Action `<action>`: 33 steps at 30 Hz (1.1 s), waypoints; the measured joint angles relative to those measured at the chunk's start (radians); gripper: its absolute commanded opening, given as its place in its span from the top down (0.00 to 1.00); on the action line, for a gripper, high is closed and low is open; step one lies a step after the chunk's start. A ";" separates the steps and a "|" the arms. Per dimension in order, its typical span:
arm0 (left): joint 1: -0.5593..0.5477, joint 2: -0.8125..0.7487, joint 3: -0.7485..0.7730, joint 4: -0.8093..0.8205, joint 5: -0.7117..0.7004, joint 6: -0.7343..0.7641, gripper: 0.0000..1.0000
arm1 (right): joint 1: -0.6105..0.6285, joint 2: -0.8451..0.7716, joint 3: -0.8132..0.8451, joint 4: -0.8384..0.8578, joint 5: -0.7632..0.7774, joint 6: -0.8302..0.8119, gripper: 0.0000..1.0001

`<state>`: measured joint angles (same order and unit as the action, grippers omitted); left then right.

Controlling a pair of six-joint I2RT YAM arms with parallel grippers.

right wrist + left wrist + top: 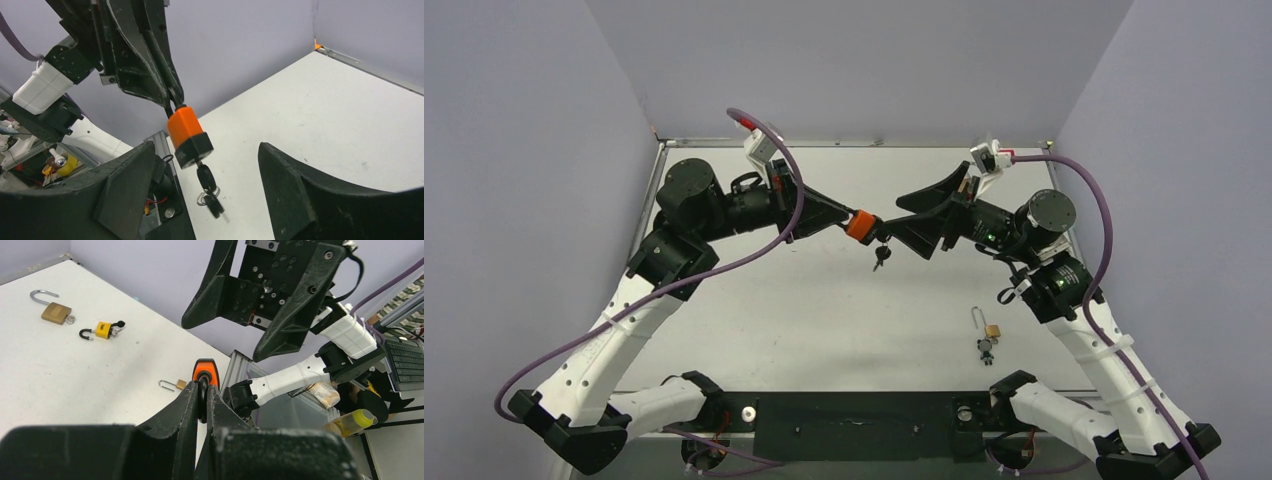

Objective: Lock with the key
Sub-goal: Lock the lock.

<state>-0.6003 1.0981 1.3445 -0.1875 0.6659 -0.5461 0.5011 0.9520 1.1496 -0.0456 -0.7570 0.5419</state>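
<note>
Mid-air at the centre of the overhead view, the left gripper [846, 218] is clamped tight on the dark shackle of an orange padlock [187, 132], which is held sideways, its body towards the right gripper, well above the white table [774, 320]. The right gripper [909, 226] faces it with its fingers spread wide and holding nothing, one on either side of the lock's key end.

A key [206, 176] with a black head sits in the keyway at the end facing the right gripper, and spare keys [214, 202] dangle from its ring. The padlock has an orange body and a black base block. Whether the shackle is pressed home cannot be told, as the left fingers cover it.

The step in hand looks to be taking the key for the turn. Done well, the right fingers would close squarely on the black head rather than the loose spares (which would only swing and slip), then twist about the key's own axis while the left arm holds the lock steady.

A small brass padlock [990, 330] lies unused on the table at lower right of the overhead view.
</note>
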 measured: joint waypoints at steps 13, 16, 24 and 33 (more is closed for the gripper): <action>0.023 0.022 0.066 0.002 0.033 -0.042 1.00 | -0.014 -0.019 -0.087 0.050 -0.037 0.014 0.50; 0.023 0.030 0.067 0.003 0.039 -0.046 1.00 | -0.001 -0.019 -0.087 0.066 -0.035 0.020 0.57; 0.028 0.038 0.067 0.003 0.042 -0.050 1.00 | 0.045 -0.003 -0.087 0.051 -0.026 -0.007 0.71; 0.046 0.039 0.067 0.004 0.050 -0.053 1.00 | 0.045 -0.003 -0.087 0.034 -0.013 -0.024 1.00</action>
<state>-0.5545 1.1370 1.4113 -0.1833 0.7162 -0.5991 0.5461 0.9489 1.0630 -0.0120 -0.7696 0.5175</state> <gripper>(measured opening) 0.039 0.105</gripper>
